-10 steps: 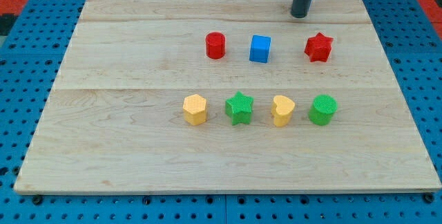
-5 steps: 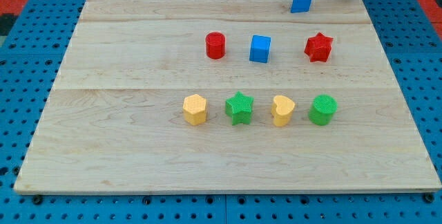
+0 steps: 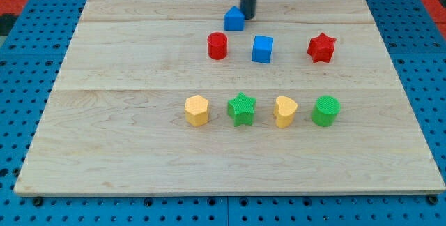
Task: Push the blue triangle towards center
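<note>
The blue triangle (image 3: 234, 19) lies near the top of the wooden board (image 3: 125, 114), just above the red cylinder (image 3: 217, 46). My tip (image 3: 249, 16) is the lower end of a dark rod and stands right against the triangle's right side. The blue cube (image 3: 262, 49) sits below and to the right of my tip.
A red star (image 3: 321, 47) lies at the right of the upper row. Below runs a row with a yellow hexagon (image 3: 197, 110), a green star (image 3: 242, 109), a yellow heart (image 3: 284, 111) and a green cylinder (image 3: 325, 110).
The blue triangle has shifted left along the top of the board, from above the red star's side to above the red cylinder. My tip moved from the top right to the triangle's right side.
</note>
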`<state>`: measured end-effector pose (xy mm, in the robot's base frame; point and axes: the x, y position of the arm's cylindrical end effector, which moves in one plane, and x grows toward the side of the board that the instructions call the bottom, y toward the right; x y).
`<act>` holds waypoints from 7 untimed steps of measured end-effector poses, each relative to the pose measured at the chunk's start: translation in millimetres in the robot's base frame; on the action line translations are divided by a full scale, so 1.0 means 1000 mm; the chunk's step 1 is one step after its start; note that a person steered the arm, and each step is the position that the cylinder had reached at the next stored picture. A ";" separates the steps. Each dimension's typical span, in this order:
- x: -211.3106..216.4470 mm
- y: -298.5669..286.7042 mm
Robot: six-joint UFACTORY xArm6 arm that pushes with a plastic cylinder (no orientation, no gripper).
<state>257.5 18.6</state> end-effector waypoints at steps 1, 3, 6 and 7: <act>0.000 -0.044; 0.002 -0.060; 0.015 -0.060; 0.015 -0.055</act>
